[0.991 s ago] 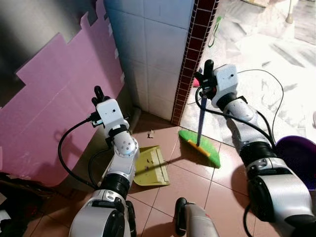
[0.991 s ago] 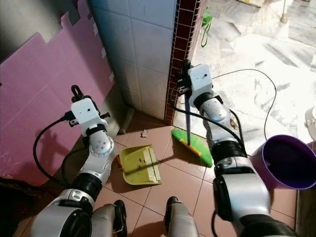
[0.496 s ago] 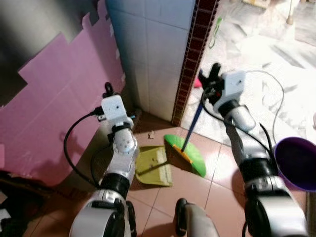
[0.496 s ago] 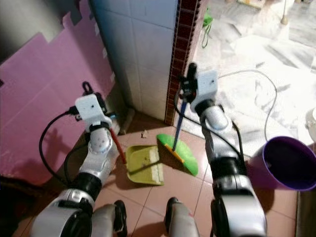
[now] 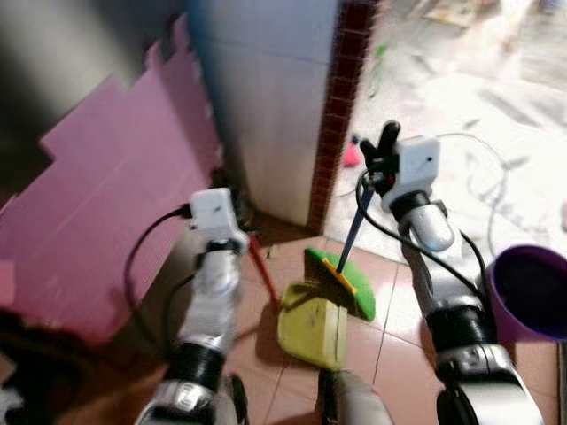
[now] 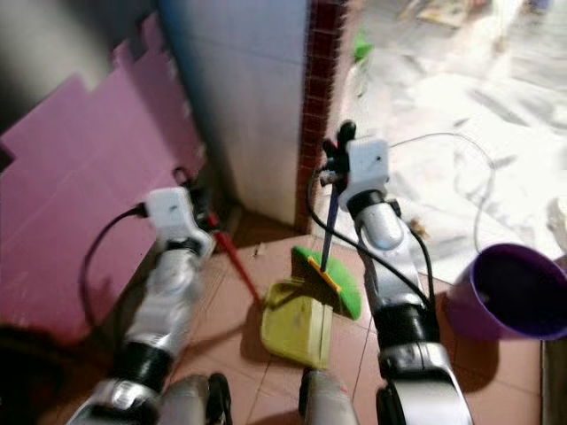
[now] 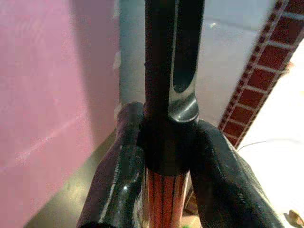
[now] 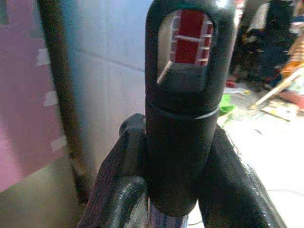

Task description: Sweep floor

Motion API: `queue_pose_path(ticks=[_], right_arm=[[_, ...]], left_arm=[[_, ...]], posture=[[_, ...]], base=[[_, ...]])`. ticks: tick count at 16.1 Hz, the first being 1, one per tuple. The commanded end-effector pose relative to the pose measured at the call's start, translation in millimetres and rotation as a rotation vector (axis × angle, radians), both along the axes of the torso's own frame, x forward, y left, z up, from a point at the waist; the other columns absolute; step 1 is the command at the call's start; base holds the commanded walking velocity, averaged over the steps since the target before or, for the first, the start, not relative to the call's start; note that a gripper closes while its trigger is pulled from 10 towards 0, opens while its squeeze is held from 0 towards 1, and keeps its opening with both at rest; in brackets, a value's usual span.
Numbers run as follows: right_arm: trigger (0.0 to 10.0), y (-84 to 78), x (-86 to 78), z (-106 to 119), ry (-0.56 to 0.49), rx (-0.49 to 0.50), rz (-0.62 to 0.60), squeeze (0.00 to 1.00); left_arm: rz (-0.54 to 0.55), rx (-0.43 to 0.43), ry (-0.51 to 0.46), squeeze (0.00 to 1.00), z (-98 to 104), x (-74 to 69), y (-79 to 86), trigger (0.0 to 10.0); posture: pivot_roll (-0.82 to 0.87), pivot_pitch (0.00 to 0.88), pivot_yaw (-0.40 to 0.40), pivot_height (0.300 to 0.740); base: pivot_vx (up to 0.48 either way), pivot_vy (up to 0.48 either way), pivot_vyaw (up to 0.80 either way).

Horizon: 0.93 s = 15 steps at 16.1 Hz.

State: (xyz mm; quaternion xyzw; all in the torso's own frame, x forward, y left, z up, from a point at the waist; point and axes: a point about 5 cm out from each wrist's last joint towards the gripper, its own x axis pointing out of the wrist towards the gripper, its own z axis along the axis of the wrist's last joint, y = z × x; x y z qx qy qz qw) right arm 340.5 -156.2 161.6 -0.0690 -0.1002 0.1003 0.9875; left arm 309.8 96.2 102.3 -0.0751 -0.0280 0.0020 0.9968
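Gripping broom [image 5: 341, 266] between right fingers [image 8: 223, 185]; dustpan [image 5: 312, 329] touching

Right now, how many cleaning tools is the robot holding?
2. The yellow-green plastic dustpan, by its red handle in the left gripper; the green-headed broom, by its blue stick in the right gripper.

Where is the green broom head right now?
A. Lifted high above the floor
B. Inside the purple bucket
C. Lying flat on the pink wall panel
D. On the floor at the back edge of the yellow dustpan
D: the broom head rests on the tiles right behind the dustpan, with the right gripper shut on the broom handle.
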Motion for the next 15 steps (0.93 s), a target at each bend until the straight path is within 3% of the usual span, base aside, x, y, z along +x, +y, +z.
queue_pose_path(ticks=[1,3,5,8,12,15], right_arm=[[10.0,-1.4,-0.3,6.7,-0.018,-0.012,-0.007,0.00],[10.0,-12.5,-11.0,4.8,-0.018,-0.024,-0.041,0.00],[10.0,-14.0,-15.6,5.8,-0.040,-0.051,-0.067,0.00],[10.0,-16.2,-24.2,1.7,-0.043,-0.007,-0.205,0.00],[10.0,-16.3,-31.5,-1.6,-0.040,-0.021,-0.243,0.00],[10.0,-17.0,-32.8,-0.8,-0.043,-0.042,-0.243,0.00]], left_arm=[[-0.017,0.028,-0.034,0.00,7.8,-0.8,1.1,10.0],[-0.017,0.085,-0.006,0.00,0.3,-9.5,21.2,10.0],[-0.016,0.064,0.011,0.00,0.4,-10.9,25.8,10.0],[-0.058,0.005,-0.013,0.00,11.1,-10.5,13.0,10.0],[-0.100,-0.025,-0.011,0.00,13.1,-10.9,3.4,10.0],[-0.120,-0.038,-0.014,0.00,14.7,-10.6,0.4,10.0]], posture=[[-0.12,0.000,0.073,0.740],[-0.12,0.000,0.074,0.740],[-0.12,0.000,0.071,0.740],[-0.11,0.000,0.073,0.740],[-0.14,0.000,0.077,0.740],[-0.15,0.000,0.076,0.740]], base=[[0.000,0.000,-0.80],[0.000,0.000,0.00],[0.000,0.000,-0.27],[0.000,0.000,-0.80],[0.000,0.000,-0.80],[0.285,0.000,-0.57]])
